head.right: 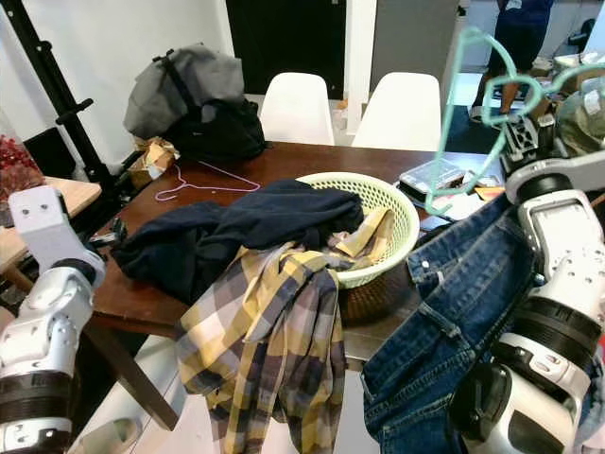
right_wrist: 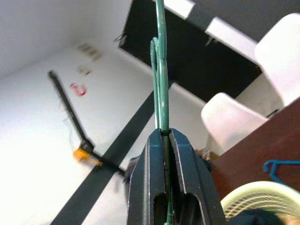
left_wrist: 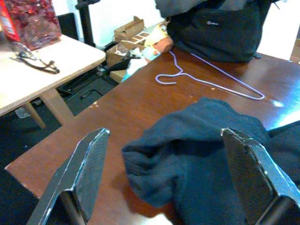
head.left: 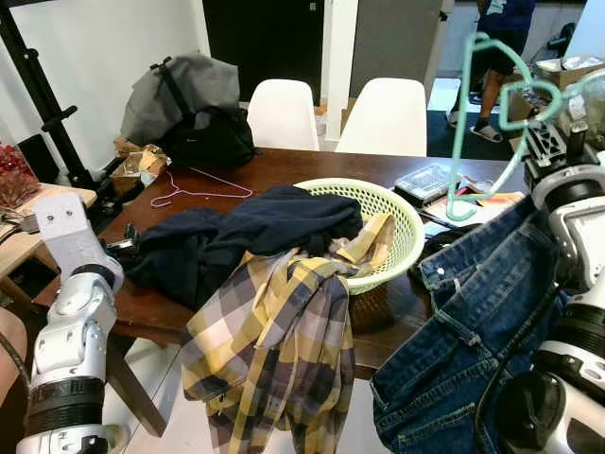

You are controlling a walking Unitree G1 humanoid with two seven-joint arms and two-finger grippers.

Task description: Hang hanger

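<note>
My right gripper (right_wrist: 166,136) is raised at the right side of the table, shut on a green wire hanger (head.left: 470,123) that is held sideways with its hook pointing right. Blue jeans (head.left: 473,322) hang down over the table's edge in front of my right arm. A thin pink hanger (head.left: 194,189) lies flat on the brown table (head.left: 284,165) near the backpack. My left gripper (left_wrist: 164,178) is open at the table's left edge, its fingers on either side of a dark navy garment (left_wrist: 211,150) without touching it.
A pale green basket (head.left: 402,213) holds the navy garment and a yellow plaid shirt (head.left: 274,340) that spills off the front edge. Behind are a grey backpack (head.left: 189,113) and two white chairs (head.left: 282,113). A black rack pole (head.left: 43,95) stands left; a person (head.left: 496,57) stands far right.
</note>
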